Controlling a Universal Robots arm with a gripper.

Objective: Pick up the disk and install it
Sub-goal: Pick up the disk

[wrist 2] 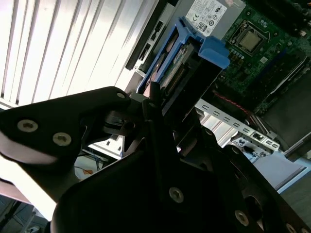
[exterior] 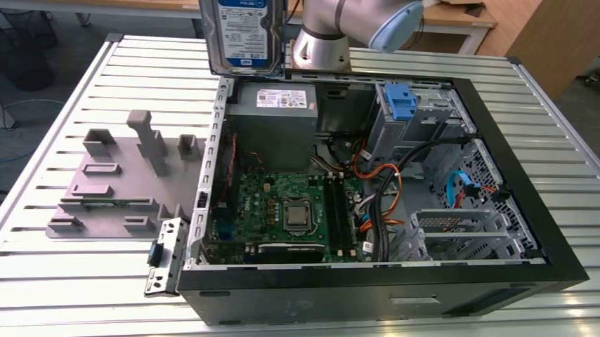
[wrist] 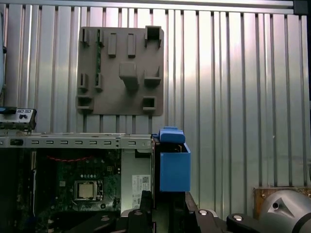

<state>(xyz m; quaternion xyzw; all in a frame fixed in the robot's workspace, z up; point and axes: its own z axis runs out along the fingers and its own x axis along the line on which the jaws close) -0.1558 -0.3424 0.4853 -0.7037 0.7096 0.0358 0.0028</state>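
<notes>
Our pincer (wrist 2: 172, 104) pinches the disk (wrist 2: 170, 65) in the second wrist view. In the exterior view we see the disk hanging upright at eleven o'clock of the open computer case (exterior: 375, 298), with the grey fixture plate (exterior: 103, 189) at nine.

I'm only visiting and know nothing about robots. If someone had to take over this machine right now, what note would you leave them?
Gripper: shut on the disk, holding it upright in the air.
Disk: in the exterior view it hangs above the corner of the open computer case, nearest the grey power box. In the second wrist view, its blue side rails stick out past the gripper.
Done: the disk is picked up, off the table.
Left: installing it. The disk is not yet inside the case.
</notes>
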